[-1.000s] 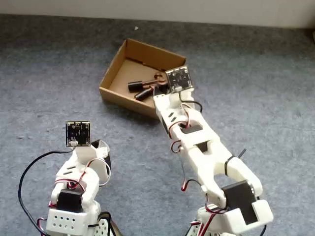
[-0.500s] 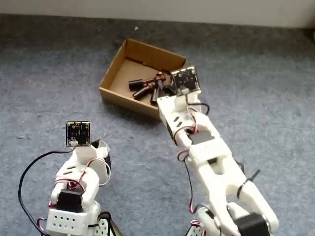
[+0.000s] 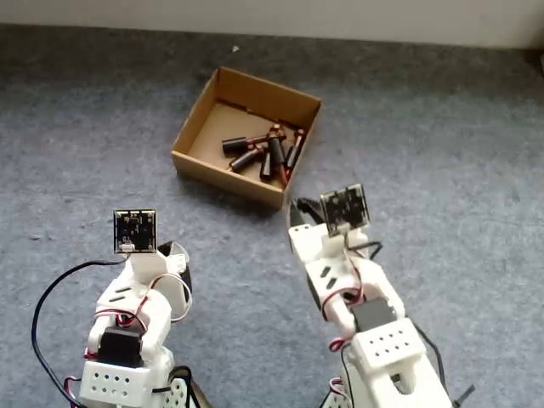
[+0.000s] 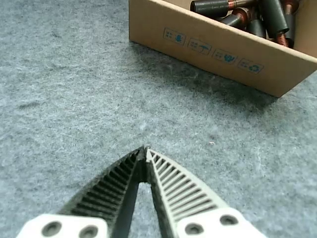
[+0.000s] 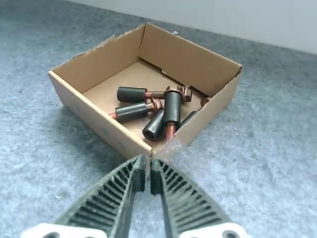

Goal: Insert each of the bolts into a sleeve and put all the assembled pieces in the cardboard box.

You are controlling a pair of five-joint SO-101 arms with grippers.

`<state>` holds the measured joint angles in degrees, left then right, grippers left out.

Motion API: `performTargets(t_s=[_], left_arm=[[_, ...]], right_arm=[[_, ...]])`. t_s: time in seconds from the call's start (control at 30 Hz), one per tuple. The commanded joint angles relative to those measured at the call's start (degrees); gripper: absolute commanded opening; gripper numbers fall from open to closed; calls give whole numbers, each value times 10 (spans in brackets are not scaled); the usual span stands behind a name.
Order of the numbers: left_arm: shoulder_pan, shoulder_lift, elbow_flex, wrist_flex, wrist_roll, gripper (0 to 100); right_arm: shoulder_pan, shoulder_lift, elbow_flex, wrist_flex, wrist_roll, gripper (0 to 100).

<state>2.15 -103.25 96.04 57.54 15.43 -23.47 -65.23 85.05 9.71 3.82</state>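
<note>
Crowding one box (image 5: 90, 111): five sleeved bolts (image 5: 172, 106)

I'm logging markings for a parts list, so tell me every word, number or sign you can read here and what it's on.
Words or numbers: none can be read.
Cardboard box, outer wall: a row of four small blue symbols, too small to make out.
Left arm's circuit board: tiny marks, unreadable.
Right arm's circuit board: tiny marks, unreadable.
</note>
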Motion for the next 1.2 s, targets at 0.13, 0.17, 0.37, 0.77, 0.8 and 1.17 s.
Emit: performTargets(t_s=[0.13,0.17,0.37,0.77,0.8,1.17], left_arm=[[-6,-6,11,1,-3,7],[-6,-6,11,1,-1,7],[-6,-5,11,40,-1,10],[-6,-3,11,75,-3,10],[-6,-3,11,75,-3,10],[-6,-3,11,75,-3,10]], right_arm=[[8,-175,109,4,6,5],[8,-195,124,4,6,5],[27,-305,193,69,3,5],[66,-397,192,390,3,5],[66,-397,192,413,3,5],[66,-397,192,617,6,5]])
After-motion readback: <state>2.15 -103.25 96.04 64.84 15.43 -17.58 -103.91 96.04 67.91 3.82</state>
